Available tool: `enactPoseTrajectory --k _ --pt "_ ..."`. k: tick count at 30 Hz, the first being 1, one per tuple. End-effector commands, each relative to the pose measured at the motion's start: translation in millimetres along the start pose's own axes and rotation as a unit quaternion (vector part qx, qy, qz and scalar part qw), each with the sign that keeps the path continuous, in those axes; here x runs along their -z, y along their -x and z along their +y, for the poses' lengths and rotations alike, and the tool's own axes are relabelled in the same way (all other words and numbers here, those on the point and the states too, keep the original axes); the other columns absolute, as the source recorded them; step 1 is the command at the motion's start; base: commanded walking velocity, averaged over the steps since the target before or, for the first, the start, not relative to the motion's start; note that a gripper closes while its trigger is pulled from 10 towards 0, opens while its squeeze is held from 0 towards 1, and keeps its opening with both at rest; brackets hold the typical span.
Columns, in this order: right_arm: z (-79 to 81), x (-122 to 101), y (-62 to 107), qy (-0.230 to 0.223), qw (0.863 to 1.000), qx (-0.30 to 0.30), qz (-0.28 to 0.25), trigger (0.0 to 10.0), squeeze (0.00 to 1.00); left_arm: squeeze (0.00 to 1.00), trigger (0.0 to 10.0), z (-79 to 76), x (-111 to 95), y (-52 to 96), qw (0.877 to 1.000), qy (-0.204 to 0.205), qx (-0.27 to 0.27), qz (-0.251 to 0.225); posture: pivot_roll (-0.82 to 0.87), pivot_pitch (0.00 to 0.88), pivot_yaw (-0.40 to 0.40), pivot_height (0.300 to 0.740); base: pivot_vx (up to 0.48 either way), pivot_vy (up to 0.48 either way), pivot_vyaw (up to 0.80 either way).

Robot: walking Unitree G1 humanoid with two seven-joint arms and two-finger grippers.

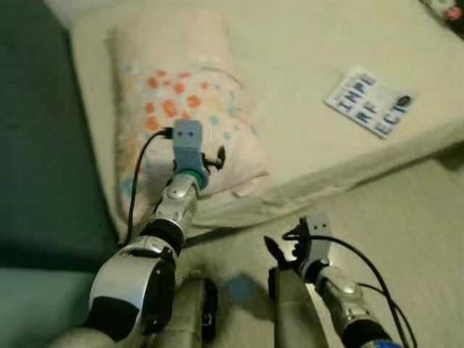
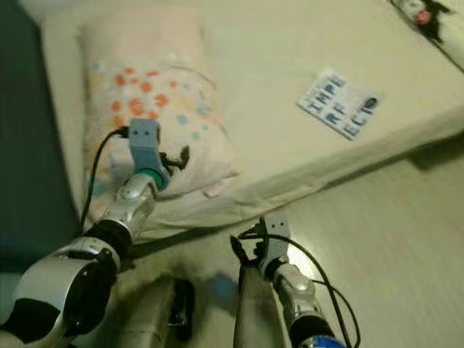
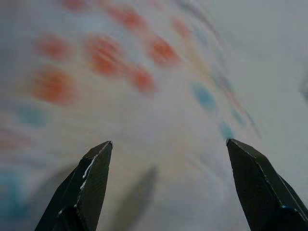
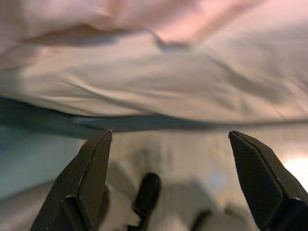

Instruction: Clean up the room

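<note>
A pale pillow (image 1: 181, 94) printed with orange and blue dots lies at the left end of a cream mattress (image 1: 304, 43). My left gripper (image 1: 215, 160) reaches over the pillow's near right part. In the left wrist view it (image 3: 168, 142) is open, with the dotted fabric close behind the two fingers. My right gripper (image 1: 284, 250) hangs lower, over the floor just in front of the mattress edge. It (image 4: 169, 131) is open too and holds nothing. A white booklet (image 1: 370, 101) with blue letters lies on the mattress to the right.
Pale floor (image 1: 406, 217) runs along the mattress's near edge. A dark teal surface (image 1: 36, 145) borders the mattress on the left. A small plush-like object (image 2: 424, 14) sits at the far right corner. My own legs (image 1: 290, 312) show at the bottom.
</note>
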State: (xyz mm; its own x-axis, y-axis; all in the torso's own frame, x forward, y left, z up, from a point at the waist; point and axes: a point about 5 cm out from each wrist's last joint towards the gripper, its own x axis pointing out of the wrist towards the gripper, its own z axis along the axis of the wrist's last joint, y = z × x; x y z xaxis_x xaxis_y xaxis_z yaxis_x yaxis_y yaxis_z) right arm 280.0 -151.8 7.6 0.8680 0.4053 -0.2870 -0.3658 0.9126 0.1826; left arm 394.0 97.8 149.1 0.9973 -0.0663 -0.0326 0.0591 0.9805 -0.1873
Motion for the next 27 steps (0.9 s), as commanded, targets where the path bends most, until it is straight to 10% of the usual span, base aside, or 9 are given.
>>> enactPoseTrajectory --k 1,11,27 --pt "-0.4 14.0 6.4 -0.008 1.0 0.01 0.025 10.0 0.0 0.0 10.0 8.4 -6.7 -1.4 0.999 0.024 -0.024 -0.015 -0.23 0.262 0.106 0.665 0.0 0.0 0.8" --pt "-1.8 9.9 0.9 -0.019 0.999 0.022 0.029 10.0 0.0 0.0 10.0 24.4 -15.3 -3.4 0.999 0.026 -0.041 -0.023 -0.23 0.23 0.105 0.665 0.0 0.0 0.0" --pt "19.8 9.3 -18.5 -0.007 0.997 -0.017 0.069 10.0 0.0 0.0 10.0 29.1 92.0 56.6 0.998 0.017 0.02 0.063 -0.17 0.043 0.054 0.695 0.0 0.0 0.0"
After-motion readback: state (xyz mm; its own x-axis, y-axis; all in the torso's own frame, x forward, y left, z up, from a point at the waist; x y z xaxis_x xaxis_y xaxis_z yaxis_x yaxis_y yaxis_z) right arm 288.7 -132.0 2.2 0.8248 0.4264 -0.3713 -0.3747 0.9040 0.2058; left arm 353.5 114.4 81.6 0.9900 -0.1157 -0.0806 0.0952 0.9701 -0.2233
